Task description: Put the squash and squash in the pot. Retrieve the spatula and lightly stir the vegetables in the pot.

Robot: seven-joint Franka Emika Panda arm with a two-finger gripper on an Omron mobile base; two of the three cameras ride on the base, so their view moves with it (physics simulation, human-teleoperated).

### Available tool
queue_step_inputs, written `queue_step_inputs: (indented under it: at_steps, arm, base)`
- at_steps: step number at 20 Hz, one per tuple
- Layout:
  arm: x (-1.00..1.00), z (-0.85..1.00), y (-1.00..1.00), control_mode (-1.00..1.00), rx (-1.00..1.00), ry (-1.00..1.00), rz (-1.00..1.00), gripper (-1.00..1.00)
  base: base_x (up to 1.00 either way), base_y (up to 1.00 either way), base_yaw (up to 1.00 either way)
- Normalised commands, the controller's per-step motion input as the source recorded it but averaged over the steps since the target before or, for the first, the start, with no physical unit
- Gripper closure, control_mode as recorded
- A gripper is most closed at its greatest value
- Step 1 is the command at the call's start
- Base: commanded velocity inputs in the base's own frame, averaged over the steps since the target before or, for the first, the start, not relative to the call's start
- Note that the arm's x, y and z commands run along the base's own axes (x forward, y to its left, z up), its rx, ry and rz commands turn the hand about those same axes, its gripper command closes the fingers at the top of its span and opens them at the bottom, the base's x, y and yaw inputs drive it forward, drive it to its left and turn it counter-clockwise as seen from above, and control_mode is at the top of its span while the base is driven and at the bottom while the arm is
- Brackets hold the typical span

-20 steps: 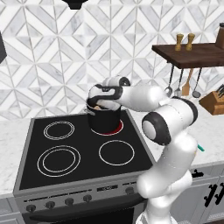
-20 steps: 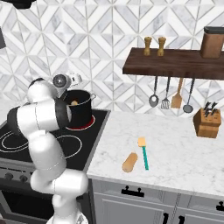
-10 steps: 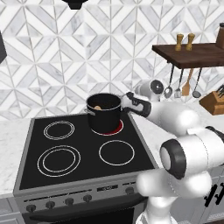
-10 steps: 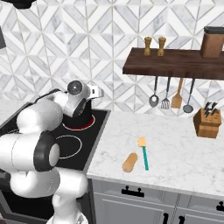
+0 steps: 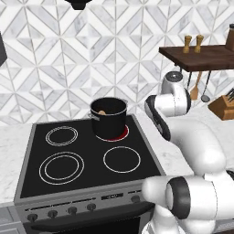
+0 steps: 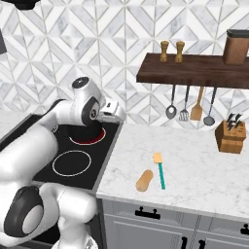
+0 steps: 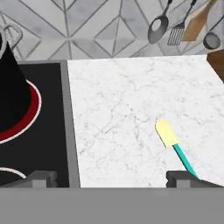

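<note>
My jaws, wide open and empty, face the spatula (image 7: pixel 172 144); grabbing the nearby squash (image 6: pixel 144 180) instead would derail stirring.

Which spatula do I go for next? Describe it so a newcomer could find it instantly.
On the marble counter right of the stove, the spatula lies flat beside a tan squash. It has a thin teal handle and a pale yellow blade, unlike the orange-brown wooden spatula hanging under the shelf.
</note>
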Motion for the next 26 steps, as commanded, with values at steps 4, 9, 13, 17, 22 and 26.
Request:
queue_step_inputs:
  at_steps: [4, 9, 13, 17, 22, 26]
  arm:
    - [-0.85, -0.72, -0.70, -1.00, 0.00, 0.33, -0.13, -1.00]
    - [-0.55, -0.91, -0.71, -1.00, 0.00, 0.18, -0.01, -1.00]
    - [-0.13, -0.60, -0.68, -1.00, 0.00, 0.13, 0.00, -1.00]
    - [0.01, -0.42, -0.44, -1.00, 0.01, 0.16, 0.00, -1.00]
    - [0.11, -0.44, -0.36, -1.00, 0.03, 0.20, 0.00, -1.00]
    - [0.14, -0.51, -0.34, -1.00, 0.04, 0.16, 0.00, -1.00]
  base:
    - [0.00, 0.00, 0.00]
    - [0.00, 0.00, 0.00]
    - [0.00, 0.00, 0.00]
    - [0.00, 0.00, 0.00]
    - [0.00, 0.00, 0.00]
    - [0.00, 0.00, 0.00]
